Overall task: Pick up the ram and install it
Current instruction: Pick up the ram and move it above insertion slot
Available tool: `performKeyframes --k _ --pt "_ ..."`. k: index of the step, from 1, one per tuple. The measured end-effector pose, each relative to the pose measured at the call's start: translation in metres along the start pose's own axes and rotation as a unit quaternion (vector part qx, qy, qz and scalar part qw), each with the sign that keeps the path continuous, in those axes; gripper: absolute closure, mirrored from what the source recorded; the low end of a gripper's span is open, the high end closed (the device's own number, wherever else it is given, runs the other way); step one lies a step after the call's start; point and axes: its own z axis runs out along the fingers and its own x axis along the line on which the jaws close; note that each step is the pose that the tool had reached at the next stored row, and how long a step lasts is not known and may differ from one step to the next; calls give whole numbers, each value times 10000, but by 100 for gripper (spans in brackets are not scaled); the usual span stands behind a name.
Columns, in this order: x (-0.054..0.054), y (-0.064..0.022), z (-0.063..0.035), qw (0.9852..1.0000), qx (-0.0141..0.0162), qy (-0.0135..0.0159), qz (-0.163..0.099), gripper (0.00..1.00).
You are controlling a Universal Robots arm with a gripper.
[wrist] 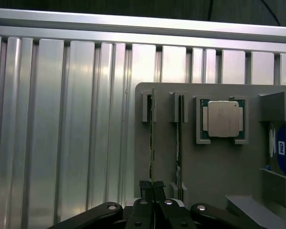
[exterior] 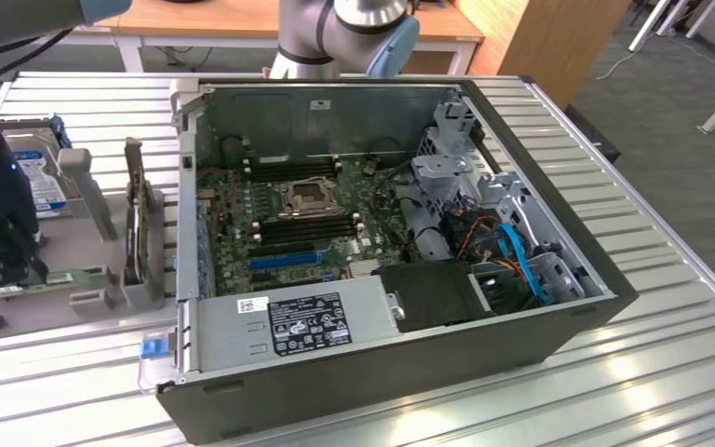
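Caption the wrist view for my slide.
Gripper shut on the ram held edgewise above the gray holder, beside the processor.

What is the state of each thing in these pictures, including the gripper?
Gripper: shut on the first ram stick.
First ram stick: lifted out of its tray slot, gripped.
Second ram stick: standing on edge in the next slot, untouched.
Processor: lying flat in its tray pocket.
Computer case: on its side, open, motherboard exposed.

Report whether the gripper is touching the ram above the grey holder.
Touching. The wrist view shows the gripper shut on the ram's thin edge, with no gap either side.
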Motion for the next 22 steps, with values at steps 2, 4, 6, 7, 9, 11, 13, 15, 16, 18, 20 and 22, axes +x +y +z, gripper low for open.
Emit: performKeyframes --k 2,4,6,7,9,11,13,15,16,18,20,22 --pt "-1 2 -54 10000 0 0 0 88" --pt "-3 5 -109 10000 0 0 0 88" --pt "-4 7 -163 10000 0 0 0 88" --pt "-5 8 -191 10000 0 0 0 88" --pt "-6 11 -247 10000 0 0 0 88" --pt "-8 13 -304 10000 0 0 0 88" --pt "-9 16 -365 10000 0 0 0 88" --pt "-11 18 -428 10000 0 0 0 88" --pt "-12 20 -460 10000 0 0 0 88" --pt "-13 22 -519 10000 0 0 0 88" --pt "-14 25 -576 10000 0 0 0 88" --pt "-16 27 -628 10000 0 0 0 88"
